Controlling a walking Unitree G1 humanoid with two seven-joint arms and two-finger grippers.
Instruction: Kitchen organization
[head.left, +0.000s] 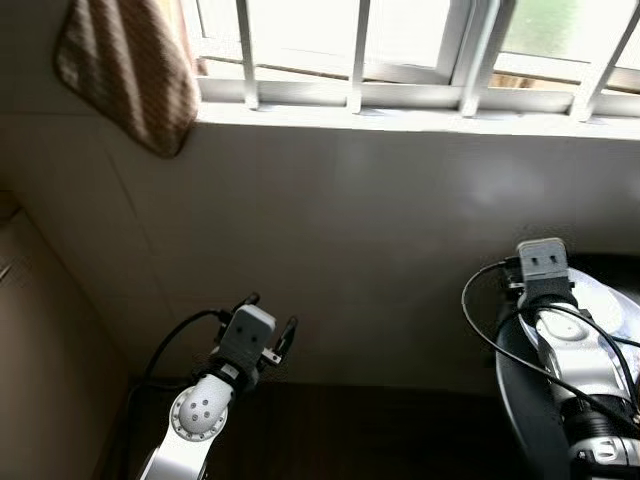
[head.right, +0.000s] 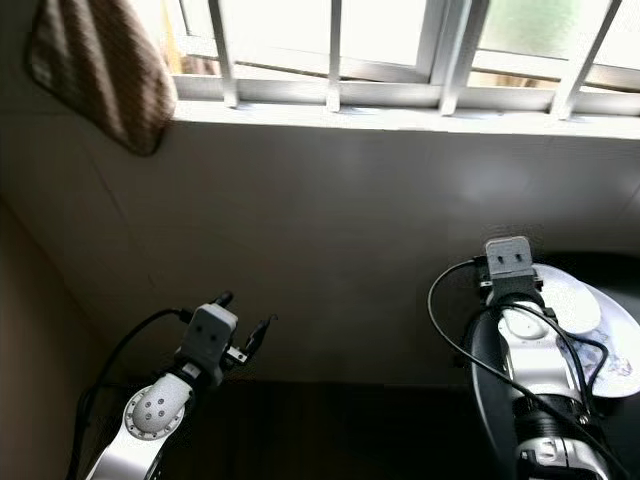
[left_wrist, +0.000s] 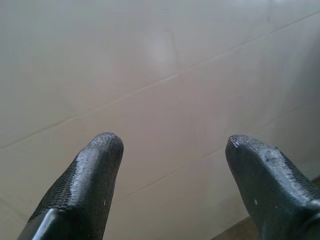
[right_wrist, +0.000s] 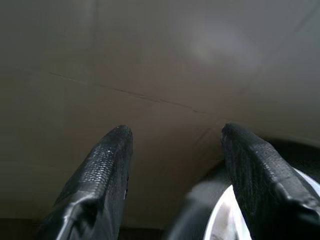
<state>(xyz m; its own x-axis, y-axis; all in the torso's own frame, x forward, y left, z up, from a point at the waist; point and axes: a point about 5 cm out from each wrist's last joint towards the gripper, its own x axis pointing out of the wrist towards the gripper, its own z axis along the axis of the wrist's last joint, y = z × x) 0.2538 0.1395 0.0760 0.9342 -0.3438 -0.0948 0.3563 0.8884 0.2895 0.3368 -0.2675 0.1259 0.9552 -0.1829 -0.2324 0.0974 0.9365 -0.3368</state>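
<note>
With both the left gripper (left_wrist: 172, 150) and right gripper (right_wrist: 175, 137) held spread and empty, the white plate (head.right: 590, 310) just beneath the right gripper is judged stiff, slippery and breakable, best pinched at its rim.

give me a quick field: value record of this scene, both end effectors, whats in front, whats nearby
left end effector: open, empty, raised toward the tiled wall
right end effector: open, empty, facing the same wall, above a white plate
white plate: low on the robot's right, partly behind the right arm
window: barred window above the wall, bright outside
cloth: striped brown cloth hanging at upper left
</note>
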